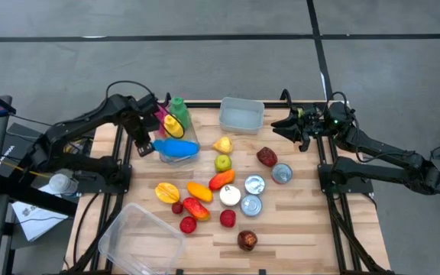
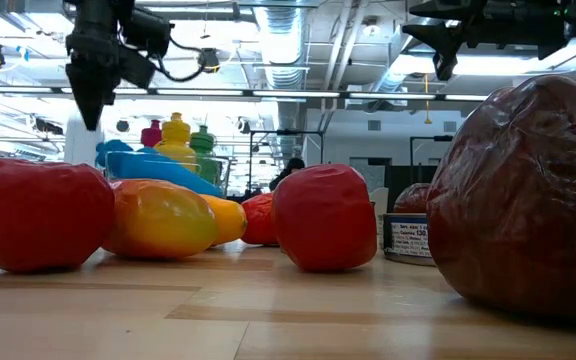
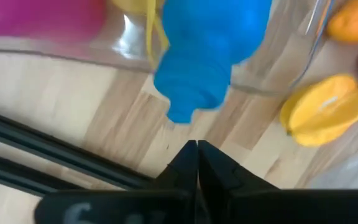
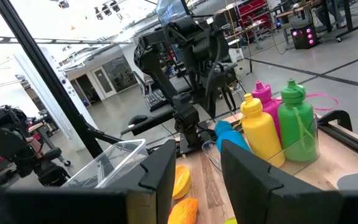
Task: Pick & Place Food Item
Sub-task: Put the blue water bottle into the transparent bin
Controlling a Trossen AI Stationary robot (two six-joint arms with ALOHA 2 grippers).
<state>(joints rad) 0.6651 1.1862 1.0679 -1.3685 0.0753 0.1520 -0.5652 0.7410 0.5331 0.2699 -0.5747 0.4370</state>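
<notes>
Toy food lies scattered over the table's middle: a yellow star fruit (image 1: pixel 166 192), an orange piece (image 1: pixel 199 190), red fruits (image 1: pixel 188 224), a green apple (image 1: pixel 222 162), a yellow pear (image 1: pixel 221 144), dark red fruits (image 1: pixel 266 156) and small tins (image 1: pixel 254 185). My left gripper (image 1: pixel 145 150) hangs shut above the wood, beside a clear tub (image 1: pixel 178 142) holding bottles; the blue bottle (image 3: pixel 207 53) lies tipped there. My right gripper (image 1: pixel 290 124) is open, raised near the table's far right corner, touching nothing.
An empty clear tub (image 1: pixel 241 114) stands at the far edge. A larger clear container (image 1: pixel 140 238) sits at the near left corner. Pink, yellow and green bottles (image 4: pixel 277 124) stand upright in the left tub. Black frame rails (image 1: pixel 121 168) run along both table sides.
</notes>
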